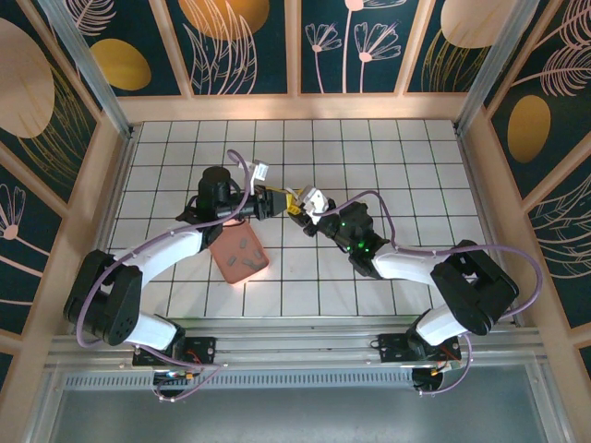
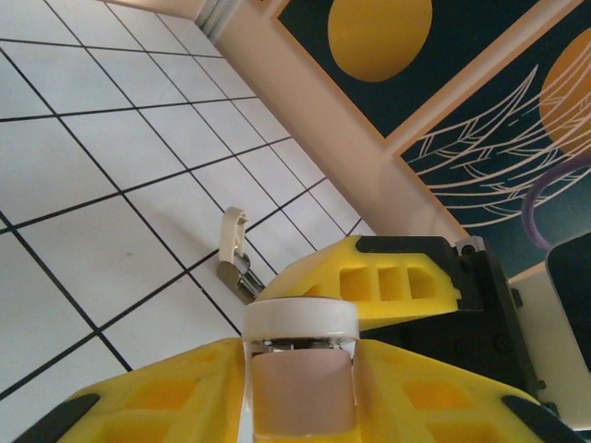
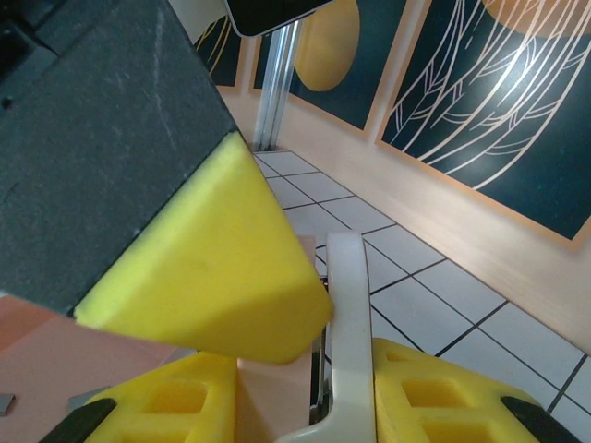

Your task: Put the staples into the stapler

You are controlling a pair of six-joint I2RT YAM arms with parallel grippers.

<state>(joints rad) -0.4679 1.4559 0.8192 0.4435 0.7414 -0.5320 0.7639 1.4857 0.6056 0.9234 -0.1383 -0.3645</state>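
The pink and white stapler point(image 2: 300, 392) hangs above the tiles, held between both grippers. My left gripper point(image 2: 300, 360) is shut on its white-capped end. My right gripper point(image 3: 305, 392) is shut on its other end, where the white arm point(image 3: 351, 305) stands slightly apart from the pink body. One yellow finger point(image 3: 222, 268) of the left gripper presses against that white arm. In the top view the two grippers, left point(image 1: 284, 205) and right point(image 1: 305, 214), meet tip to tip over the table's middle. Several grey staples point(image 1: 242, 247) lie in the salmon-pink tray point(image 1: 231, 269).
A small cream-and-metal piece point(image 2: 235, 254) shows in the air in front of the white tiles beyond the left gripper. The tray point(image 3: 37, 360) sits just below and beside the grippers, with a staple strip point(image 3: 83, 399) on it. Wooden walls enclose the table on three sides.
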